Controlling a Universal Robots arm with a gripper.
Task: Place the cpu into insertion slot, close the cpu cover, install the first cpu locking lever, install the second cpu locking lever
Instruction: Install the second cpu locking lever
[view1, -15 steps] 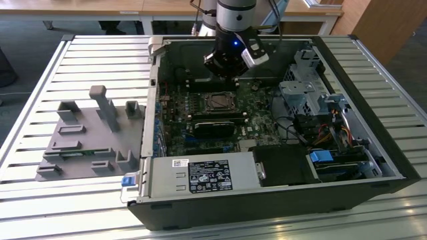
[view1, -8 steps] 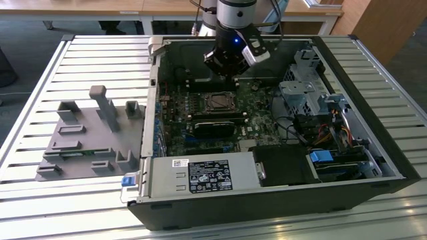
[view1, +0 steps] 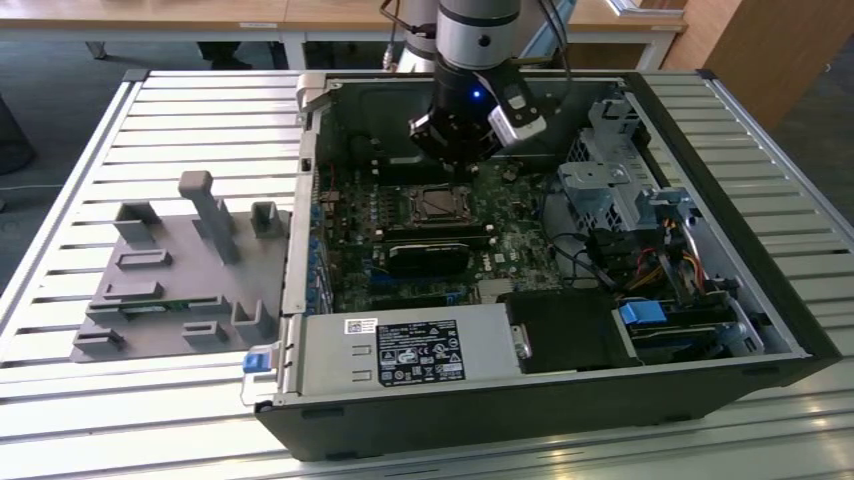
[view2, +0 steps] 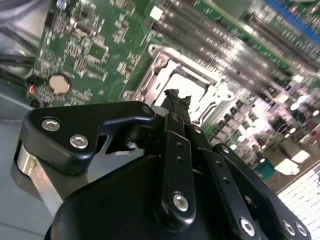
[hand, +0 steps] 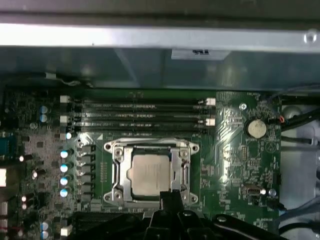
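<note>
The cpu (hand: 150, 175), a pale silvery square chip, lies in the insertion slot (view1: 434, 205) on the green motherboard. The cpu cover (hand: 120, 170), a silvery metal frame, lies flat around the chip's face. My gripper (view2: 175, 96) hangs just above the socket's edge, and its black fingertips (hand: 169, 197) are pressed together with nothing between them. In the exterior view the gripper (view1: 454, 150) stands over the board just behind the socket. Whether the thin locking levers along the frame's sides are latched I cannot tell.
The open computer case (view1: 721, 300) lies on a slatted metal table. A power supply (view1: 400, 350) fills its front, a drive cage (view1: 607, 190) its right. Memory slots (hand: 140, 117) run beside the socket. A grey fixture (view1: 174, 270) sits on the exterior view's left.
</note>
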